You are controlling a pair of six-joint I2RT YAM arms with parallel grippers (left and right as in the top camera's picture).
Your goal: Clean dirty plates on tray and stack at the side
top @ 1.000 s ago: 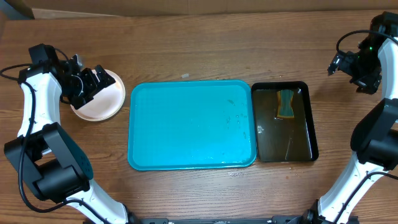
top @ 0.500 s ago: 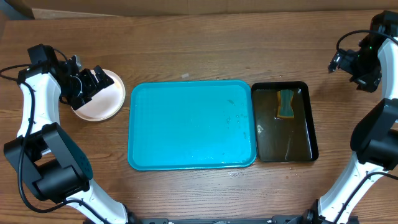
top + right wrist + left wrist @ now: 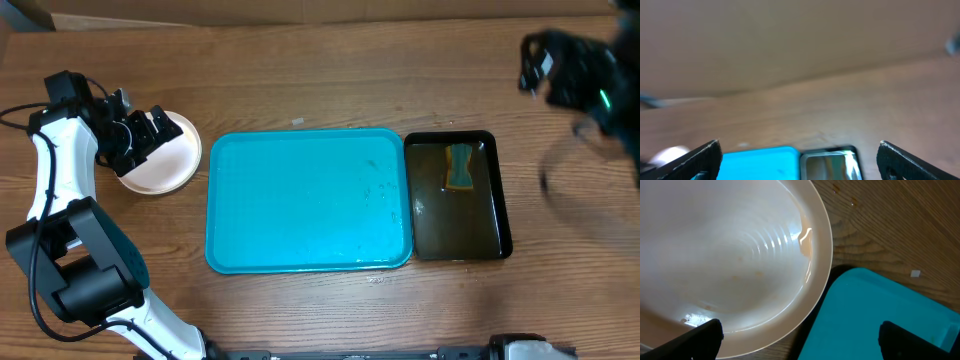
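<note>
The white plates (image 3: pixel 160 162) sit stacked on the table left of the turquoise tray (image 3: pixel 308 200), which holds no plates. The top plate also fills the left wrist view (image 3: pixel 735 255), with the tray's corner (image 3: pixel 875 315) beside it. My left gripper (image 3: pixel 148 135) is open and hovers over the stack's far-left rim, holding nothing. My right gripper (image 3: pixel 545 70) is open and empty, blurred, high above the table's far right corner. The yellow-green rimmed plate cannot be told apart in the stack.
A black tray (image 3: pixel 458 195) of water stands against the turquoise tray's right side, with a sponge (image 3: pixel 460 166) at its far end. It also shows in the right wrist view (image 3: pixel 832 162). A cardboard edge (image 3: pixel 300 10) runs along the table's far side.
My right arm has swung up and toward the table's far side, and is blurred from motion. The left arm and the plates have not moved.
</note>
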